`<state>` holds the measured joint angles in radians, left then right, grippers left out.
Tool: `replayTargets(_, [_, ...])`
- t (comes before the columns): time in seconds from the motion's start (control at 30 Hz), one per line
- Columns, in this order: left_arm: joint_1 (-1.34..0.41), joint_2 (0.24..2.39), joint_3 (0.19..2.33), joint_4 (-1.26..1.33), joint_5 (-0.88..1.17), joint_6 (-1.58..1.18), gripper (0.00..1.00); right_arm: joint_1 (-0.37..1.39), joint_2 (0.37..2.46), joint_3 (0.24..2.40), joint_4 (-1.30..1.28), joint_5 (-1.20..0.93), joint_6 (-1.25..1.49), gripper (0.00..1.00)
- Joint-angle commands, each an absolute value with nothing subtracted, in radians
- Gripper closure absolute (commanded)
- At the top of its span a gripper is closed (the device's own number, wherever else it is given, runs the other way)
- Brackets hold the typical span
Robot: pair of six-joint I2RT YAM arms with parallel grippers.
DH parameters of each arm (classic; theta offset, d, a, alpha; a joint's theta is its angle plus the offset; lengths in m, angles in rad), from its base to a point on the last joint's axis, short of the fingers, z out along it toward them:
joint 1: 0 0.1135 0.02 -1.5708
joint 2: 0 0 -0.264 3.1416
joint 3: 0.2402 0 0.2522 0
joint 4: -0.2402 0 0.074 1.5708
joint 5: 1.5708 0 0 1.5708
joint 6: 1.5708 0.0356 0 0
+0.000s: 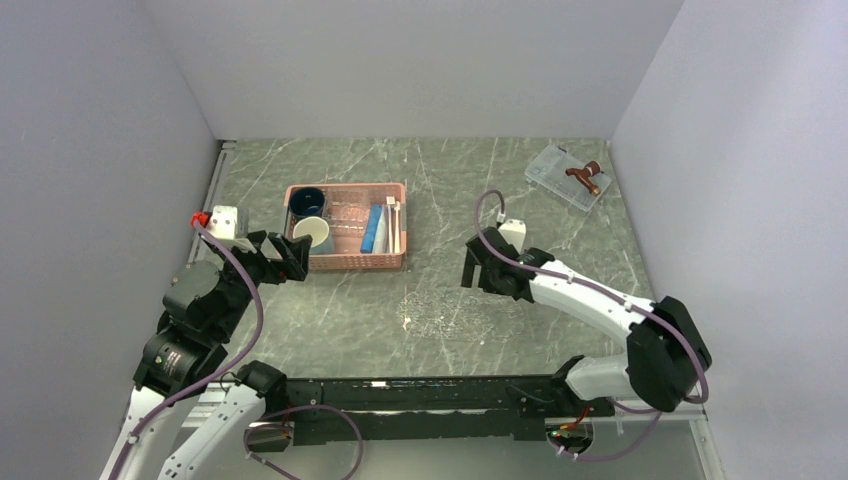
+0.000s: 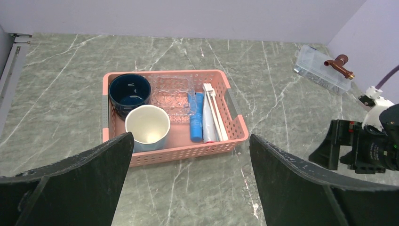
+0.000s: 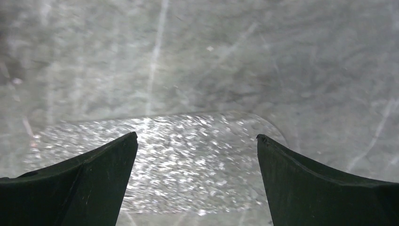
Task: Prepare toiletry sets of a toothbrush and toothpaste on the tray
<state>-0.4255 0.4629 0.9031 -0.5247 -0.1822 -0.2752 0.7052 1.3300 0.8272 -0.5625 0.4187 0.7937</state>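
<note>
Several whitish toothbrushes point(image 2: 215, 111) lie along the right side of a pink slatted basket point(image 2: 237, 123), with a blue toothpaste point(image 2: 196, 116) tube and a paler tube beside them; the top view shows the toothbrushes point(image 1: 395, 226) and toothpaste point(image 1: 373, 229) too. The clear textured tray point(image 3: 197, 160) lies flat on the table, faint in the top view point(image 1: 445, 312). My left gripper point(image 2: 189, 136) hangs open just in front of the basket, near its front-left corner point(image 1: 288, 257). My right gripper point(image 3: 196, 135) is open above the tray's rounded end point(image 1: 478, 268). Both hold nothing.
The basket point(image 1: 345, 262) also holds a dark blue mug point(image 2: 129, 90), a pale cup point(image 2: 147, 125) and a clear textured plastic piece point(image 2: 171, 92). A small clear box point(image 1: 567, 176) with a copper-brown piece on it sits at the back right. Grey walls close in three sides.
</note>
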Motion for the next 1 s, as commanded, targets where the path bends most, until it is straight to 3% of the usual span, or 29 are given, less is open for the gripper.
replayTargets(0.0, [-0.42, 0.47, 0.902, -0.512, -0.19, -0.275, 0.01, 0.683, 1.245, 0.764, -0.662, 0.434, 0.82, 0.0])
replayTargets(0.3, [-0.42, 0.47, 0.902, -0.51, -0.184, -0.275, 0.01, 0.667, 1.172, 0.661, -0.727, 0.391, 0.925, 0.0])
replayTargets(0.97, [-0.42, 0.485, 0.902, -0.511, -0.179, -0.276, 0.01, 0.595, 1.115, 0.517, -0.552, 0.245, 0.869, 0.0])
